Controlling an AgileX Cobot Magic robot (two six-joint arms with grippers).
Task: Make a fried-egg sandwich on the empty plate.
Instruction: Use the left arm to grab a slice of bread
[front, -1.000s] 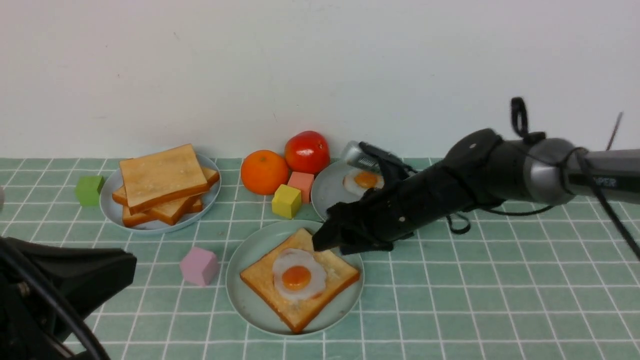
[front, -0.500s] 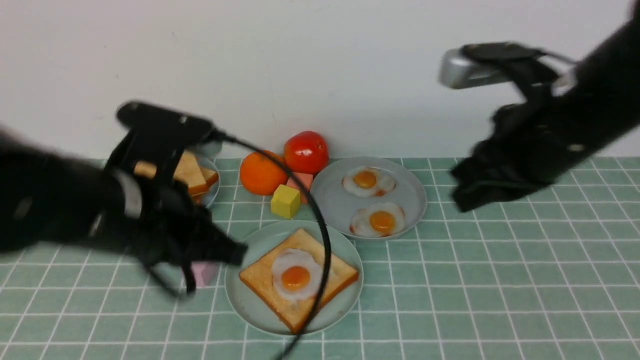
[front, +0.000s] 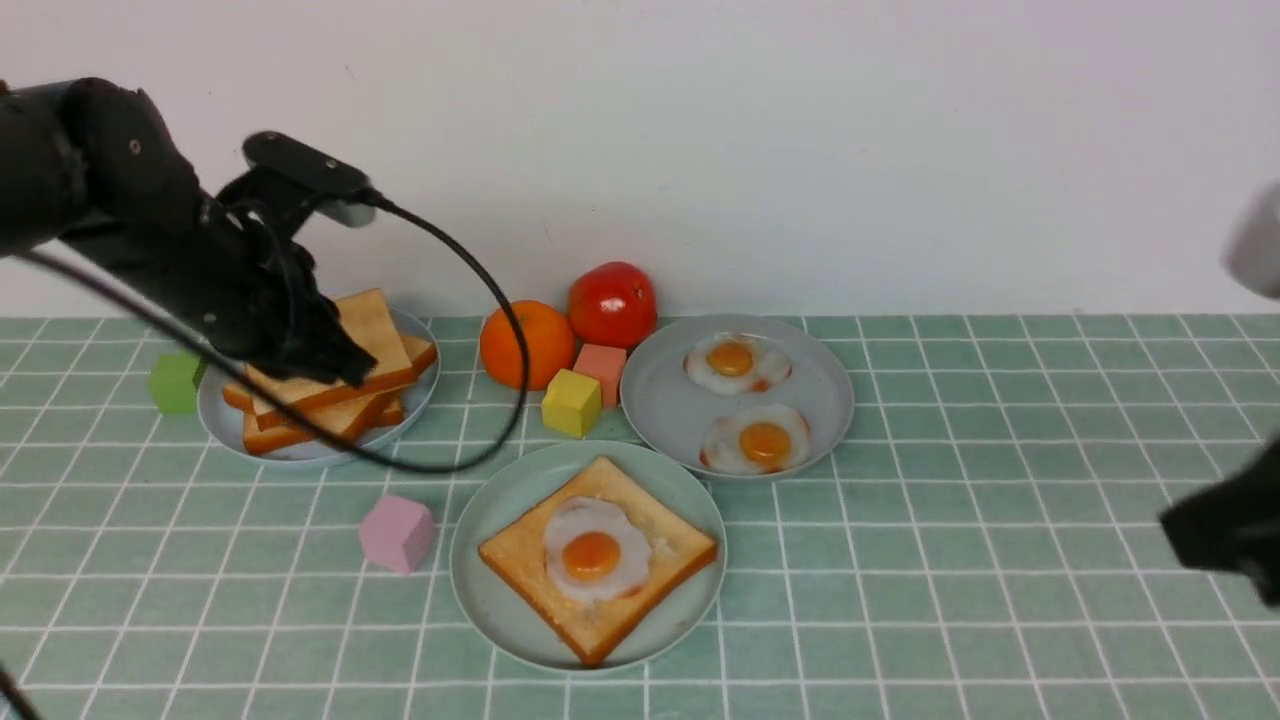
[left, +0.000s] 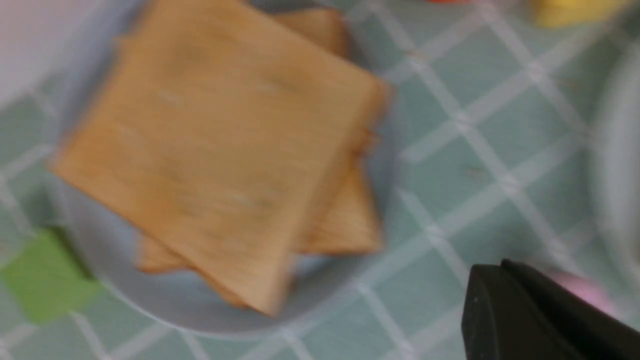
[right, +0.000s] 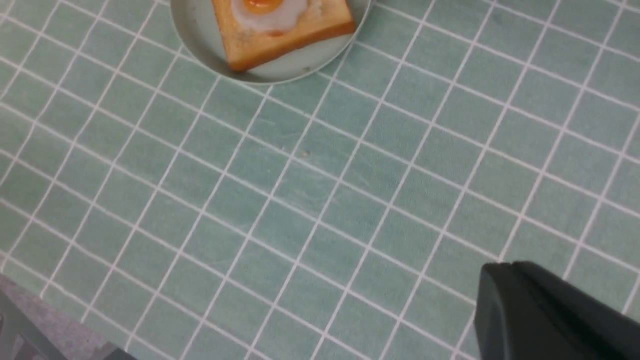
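Ana: Both arms have moved since half a second ago. The left gripper (front: 330, 362) has swung back from beside the mint-green plate (front: 480, 600) to the toast stack (front: 372, 340), and the right gripper (front: 1225, 530) has dropped to the right edge of the front view.

Ben: And the sandwich (front: 640, 565)?

Ana: Same spot, half-built. One toast slice lies flat on the mint-green plate at the front centre, with a fried egg (front: 592, 548) as the top layer, yolk up.

Ben: Around it?

Ana: A pink cube (front: 397, 533) sits just left of the plate. A grey-blue plate (front: 660, 400) with two more eggs (front: 735, 362) is close behind on the right. Left of that are a yellow cube (front: 572, 402), an orange (front: 525, 345) and a tomato (front: 613, 303).

Ben: Are the grippers holding anything?

Ana: No, both are empty. The left one sits low over the stack's top slice, and its wrist view shows one blurred finger (left: 525, 310) beside the stack. The right one is blurred, well apart from the plates, above the tiled cloth (right: 300, 200).
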